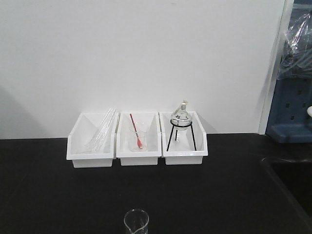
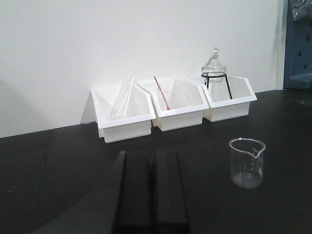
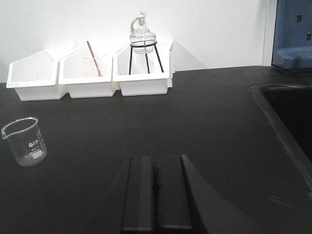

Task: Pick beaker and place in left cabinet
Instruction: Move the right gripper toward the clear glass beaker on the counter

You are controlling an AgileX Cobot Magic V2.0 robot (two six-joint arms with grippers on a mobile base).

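While nothing is being held, the beaker [image 1: 136,220] [image 2: 247,163] [image 3: 25,141] stands upright and empty on the black bench [image 1: 58,195], well out in front of the middle bin [image 1: 139,158]. Left gripper [image 2: 152,155]: fingers pressed together, gripping nothing, also well in front of the bins and clear of the beaker. Right gripper [image 3: 156,158]: same, fingers closed up with nothing between them. The middle bin holds a stirrer beaker [image 1: 138,136]. Touching its left side is a bin [image 1: 92,158] with glass rods [image 1: 101,129]; touching its right side, a bin [image 1: 184,157] with a flask [image 1: 182,116] on a tripod.
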